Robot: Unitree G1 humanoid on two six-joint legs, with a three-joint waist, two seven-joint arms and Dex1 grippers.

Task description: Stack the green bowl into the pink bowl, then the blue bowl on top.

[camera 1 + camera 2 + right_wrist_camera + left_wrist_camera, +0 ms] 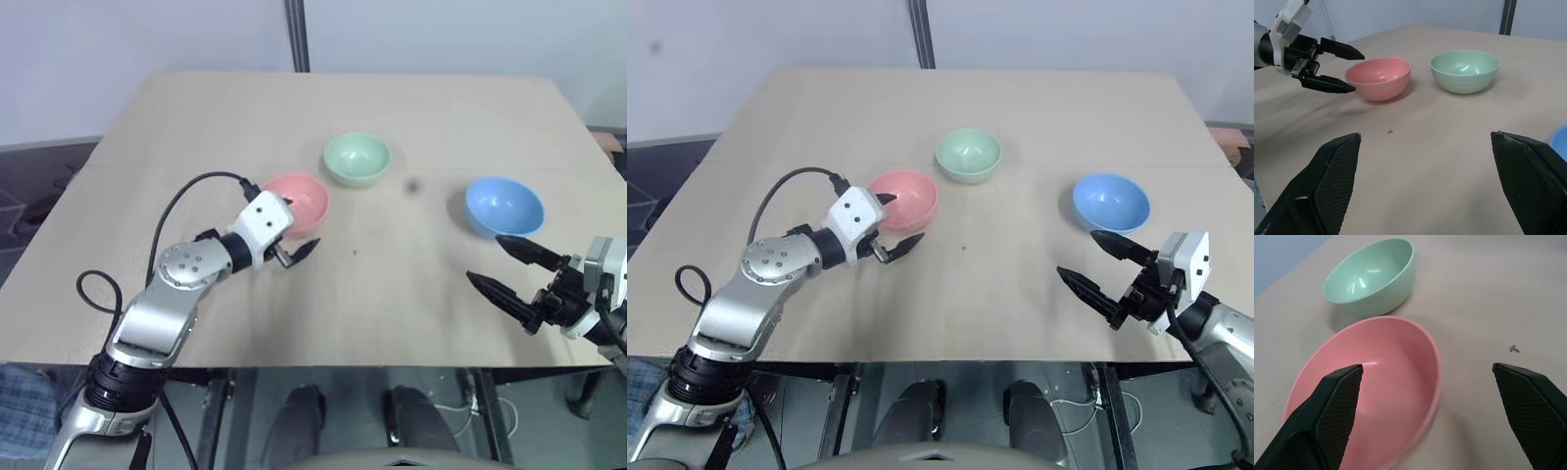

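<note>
I see my left gripper (291,227) with its jaws spread wide at the near rim of the pink bowl (300,201), one finger above the rim and one beside the bowl, and it holds nothing. The green bowl (357,158) stands just behind the pink one, a little to the right. My right gripper (507,266) is also wide and empty, in front of the blue bowl (504,205). All three bowls stand upright and separate on the table (196,117).

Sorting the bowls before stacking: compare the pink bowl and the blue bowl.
The pink bowl is salmon; the blue bowl is sky blue. The pink bowl sits at the open left tool; the blue bowl sits beyond the open right tool. Both are upright, empty and similar in size.
</note>
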